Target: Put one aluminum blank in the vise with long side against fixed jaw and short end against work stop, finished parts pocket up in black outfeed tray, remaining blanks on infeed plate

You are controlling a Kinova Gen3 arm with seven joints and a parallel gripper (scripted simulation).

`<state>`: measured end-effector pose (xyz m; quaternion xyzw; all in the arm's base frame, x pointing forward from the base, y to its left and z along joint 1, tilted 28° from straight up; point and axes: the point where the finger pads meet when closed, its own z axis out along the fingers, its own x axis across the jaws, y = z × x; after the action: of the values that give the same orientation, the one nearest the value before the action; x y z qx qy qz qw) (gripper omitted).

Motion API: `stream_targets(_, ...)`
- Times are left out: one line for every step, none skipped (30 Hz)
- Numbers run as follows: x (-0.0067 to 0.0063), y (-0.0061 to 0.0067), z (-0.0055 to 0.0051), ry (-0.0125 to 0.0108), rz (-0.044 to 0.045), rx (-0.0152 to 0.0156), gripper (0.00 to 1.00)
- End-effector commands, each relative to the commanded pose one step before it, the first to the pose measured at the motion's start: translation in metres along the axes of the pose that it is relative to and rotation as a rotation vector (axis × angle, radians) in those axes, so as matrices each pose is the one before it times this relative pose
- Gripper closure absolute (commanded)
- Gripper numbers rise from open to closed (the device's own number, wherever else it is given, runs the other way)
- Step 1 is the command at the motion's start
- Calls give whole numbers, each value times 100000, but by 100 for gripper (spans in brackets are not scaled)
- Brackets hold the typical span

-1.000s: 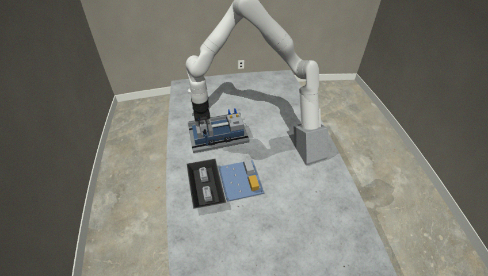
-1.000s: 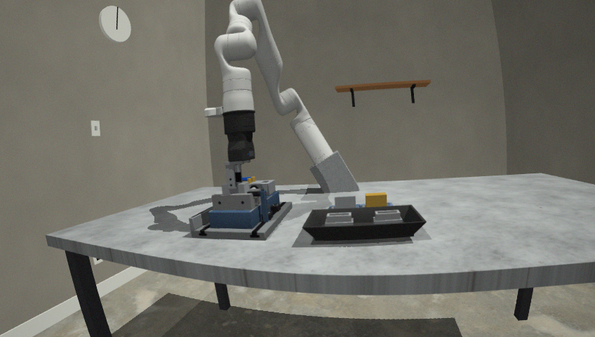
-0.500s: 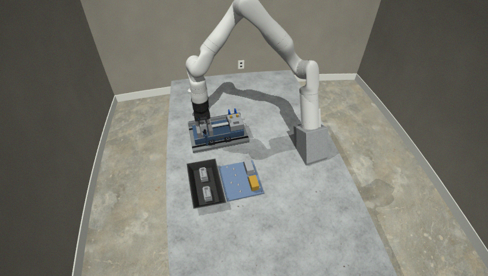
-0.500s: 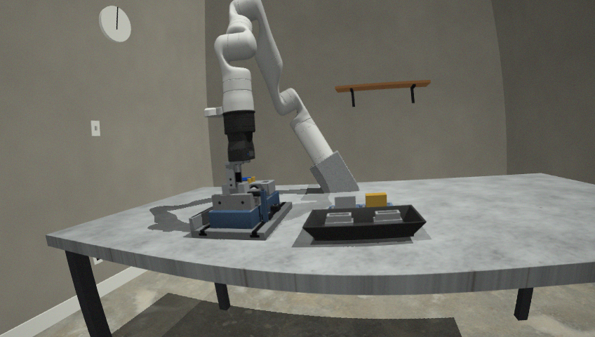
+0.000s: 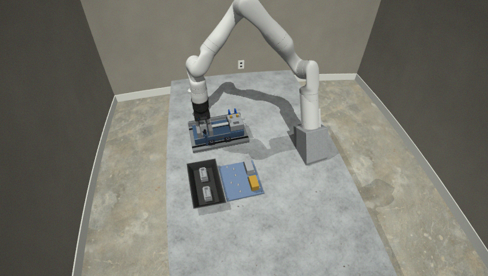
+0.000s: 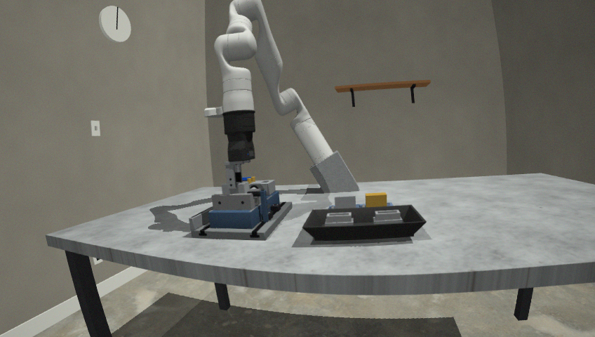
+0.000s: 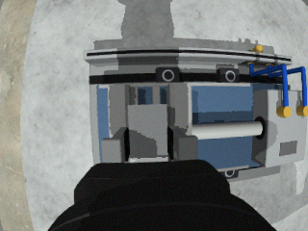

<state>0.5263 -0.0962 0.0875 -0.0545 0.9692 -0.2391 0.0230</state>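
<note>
With the gripper [image 6: 236,178] clamped on a gray aluminum blank [image 7: 148,131] held low over the open vise [image 6: 234,217] near the fixed jaw, a tilted or misplaced seat is risked if the blank is released before resting on the low bars against the work stop.

- Honestly no readable text, labels, brand names or numbers anywhere in these views.
- The wall clock [image 6: 114,23] has a blank face, just a single dark hand, no numerals.
- The vise [image 5: 218,131], black outfeed tray [image 6: 411,219] and blocks carry no markings that can be made out.
</note>
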Motion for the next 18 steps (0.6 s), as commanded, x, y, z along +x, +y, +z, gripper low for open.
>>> stream_targets(-71,18,-91,-218,-8,-43,100)
stream_targets(0,0,3,0,0,0,100)
stream_targets(0,0,4,0,0,0,100)
stream_targets(0,0,6,0,0,0,100)
stream_targets(0,0,7,0,0,0,100)
stream_targets(0,0,9,0,0,0,100)
stream_targets(0,0,10,0,0,0,100)
stream_targets(0,0,12,0,0,0,100)
stream_targets(0,0,13,0,0,0,100)
stream_targets(0,0,14,0,0,0,100)
stream_targets(0,0,15,0,0,0,100)
stream_targets(0,0,15,0,0,0,100)
stream_targets(0,0,16,0,0,0,100)
stream_targets(0,0,16,0,0,0,100)
stream_targets(0,0,0,0,0,0,100)
stream_targets(0,0,0,0,0,0,100)
stream_targets(0,0,15,0,0,0,100)
stream_targets(0,0,15,0,0,0,100)
